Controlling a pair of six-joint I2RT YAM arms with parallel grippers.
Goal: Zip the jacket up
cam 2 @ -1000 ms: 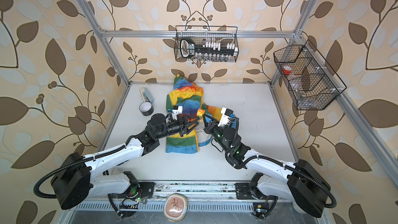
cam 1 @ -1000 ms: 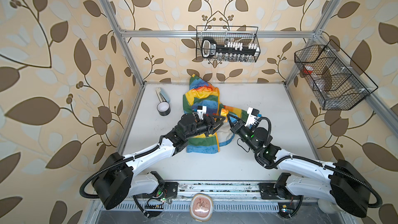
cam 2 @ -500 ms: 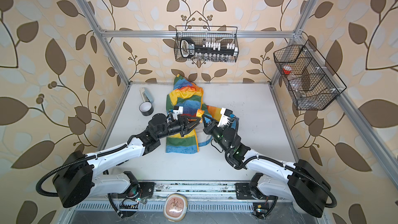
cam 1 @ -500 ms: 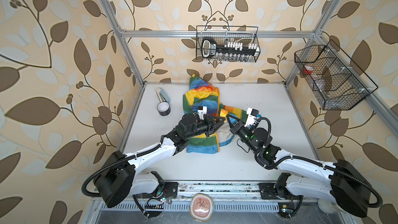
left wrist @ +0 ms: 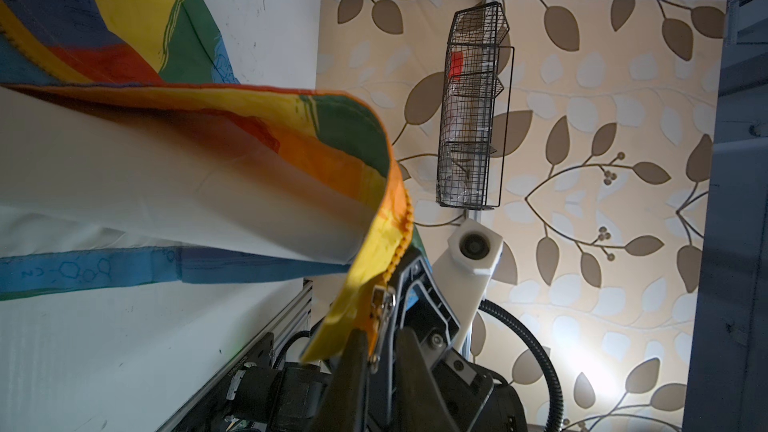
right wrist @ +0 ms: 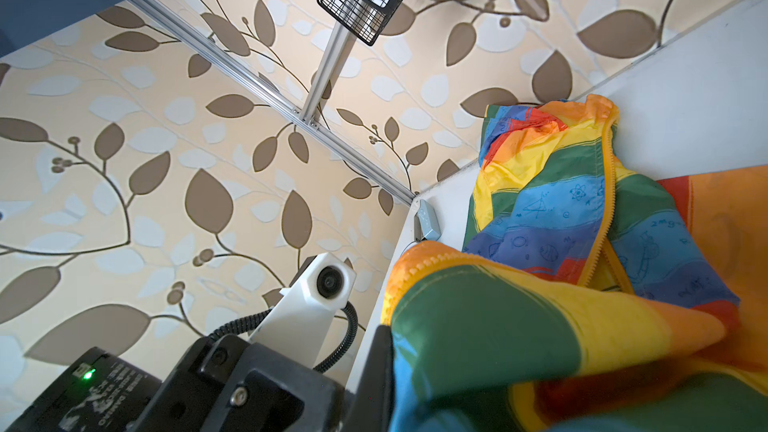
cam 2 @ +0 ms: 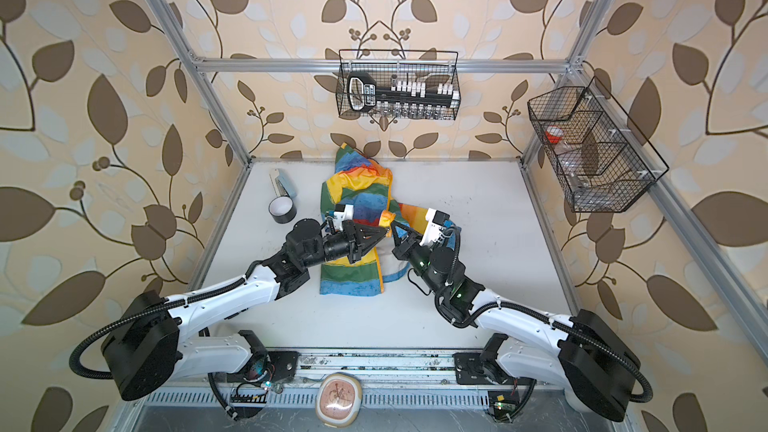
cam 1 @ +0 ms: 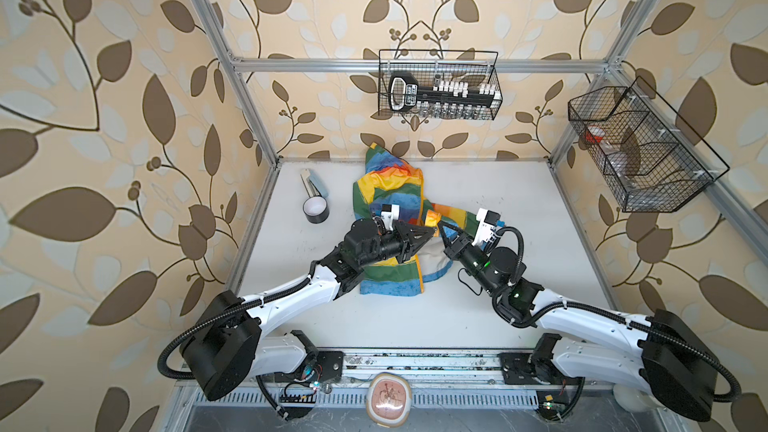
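Gaping rainbow jacket (cam 1: 386,197) — crumpled, unzipped

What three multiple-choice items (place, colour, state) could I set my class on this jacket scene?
1. The tape roll lies: A on the jacket; B on the table beside the jacket; C inside its hood.
2. The zip teeth are: A black; B white; C orange.
3. The jacket front is: A zipped shut; B open; C buttoned.
Key: 1 B, the roll sits on bare table, apart from the cloth. 2 C, orange teeth edge the front. 3 B, the white lining shows and the rows of teeth lie apart.
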